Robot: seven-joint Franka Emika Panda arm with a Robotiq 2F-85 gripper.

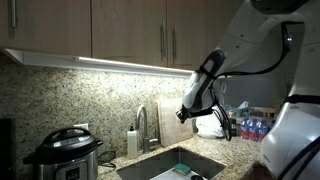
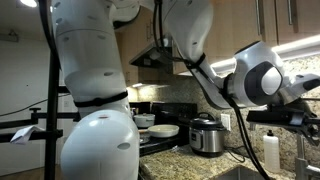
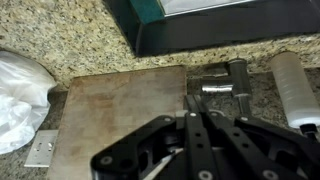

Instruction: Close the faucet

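The faucet (image 1: 144,124) is a slim silvery gooseneck tap behind the sink (image 1: 150,167), beside a white soap bottle (image 1: 132,141). In the wrist view, its metal base and handle (image 3: 226,80) lie just beyond my fingertips, with the soap bottle (image 3: 293,86) to the right. My gripper (image 1: 189,109) hangs in the air to the right of the faucet, in front of an upright wooden cutting board (image 1: 174,125), and does not touch the tap. In the wrist view its fingers (image 3: 193,103) are pressed together and hold nothing.
A pressure cooker (image 1: 62,155) stands at the counter's left. A white plastic bag (image 1: 211,127) and water bottles (image 1: 252,127) sit to the right. Cabinets hang above. The cutting board (image 3: 120,115) and a wall outlet (image 3: 41,148) show in the wrist view.
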